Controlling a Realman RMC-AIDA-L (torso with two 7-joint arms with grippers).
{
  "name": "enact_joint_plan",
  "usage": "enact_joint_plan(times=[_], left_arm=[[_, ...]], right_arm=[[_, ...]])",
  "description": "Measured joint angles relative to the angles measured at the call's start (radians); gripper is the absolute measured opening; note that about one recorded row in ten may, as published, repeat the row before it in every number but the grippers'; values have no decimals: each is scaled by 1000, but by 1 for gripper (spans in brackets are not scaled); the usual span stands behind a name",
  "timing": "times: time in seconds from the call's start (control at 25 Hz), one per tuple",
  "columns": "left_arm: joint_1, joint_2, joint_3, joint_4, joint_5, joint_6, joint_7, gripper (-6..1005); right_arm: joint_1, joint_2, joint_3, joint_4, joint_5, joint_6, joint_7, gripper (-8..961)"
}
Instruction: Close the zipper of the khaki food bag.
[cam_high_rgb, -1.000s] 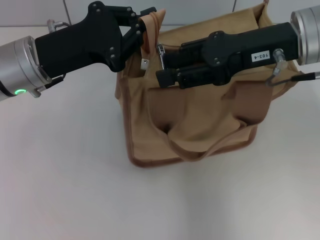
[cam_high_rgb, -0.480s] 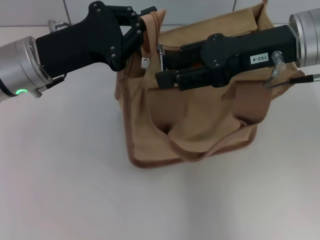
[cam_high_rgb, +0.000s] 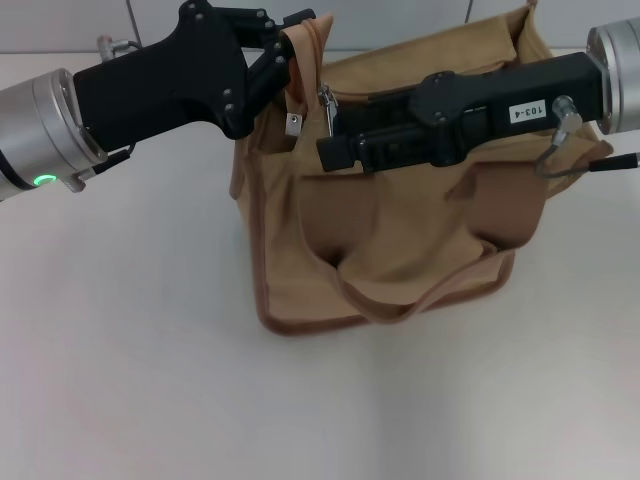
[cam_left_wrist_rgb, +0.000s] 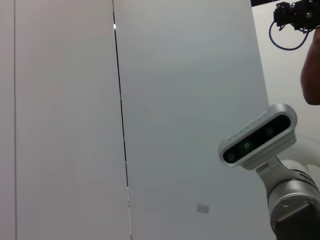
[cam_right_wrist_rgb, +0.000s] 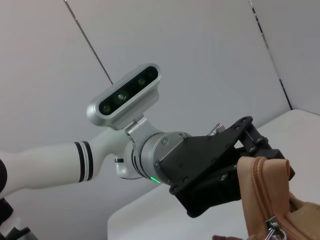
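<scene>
The bag (cam_high_rgb: 390, 215) stands at the far middle of the desk (cam_high_rgb: 130, 380), its zipper (cam_high_rgb: 400, 95) running left to right along the top. The pull tab (cam_high_rgb: 326, 108) hangs at the left end, just off the right gripper (cam_high_rgb: 330, 140), which is part open. The bag's left top corner is pinched by the left gripper (cam_high_rgb: 285, 55), closed on the fabric.
</scene>
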Motion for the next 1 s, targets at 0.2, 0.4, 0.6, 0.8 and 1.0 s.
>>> enact_joint_plan(times=[0.2, 0.4, 0.6, 0.8, 1.0], left_arm=[[0, -1, 1, 0, 0, 0, 0, 20], [0, -2, 2, 0, 0, 2, -1, 20], [0, -2, 6, 0, 0, 2, -1, 20], [0, -2, 6, 0, 0, 5, -1, 20], [2, -3, 6, -1, 1, 8, -1, 20]], right_arm=[[5, -2, 0, 14, 25, -1, 41, 579], [13, -4, 1, 38, 40, 1, 64, 580], [24, -4, 1, 85, 41, 19, 76, 574], [28, -1, 1, 104, 41, 32, 76, 506], [22, 2, 1, 100, 38, 36, 77, 321]])
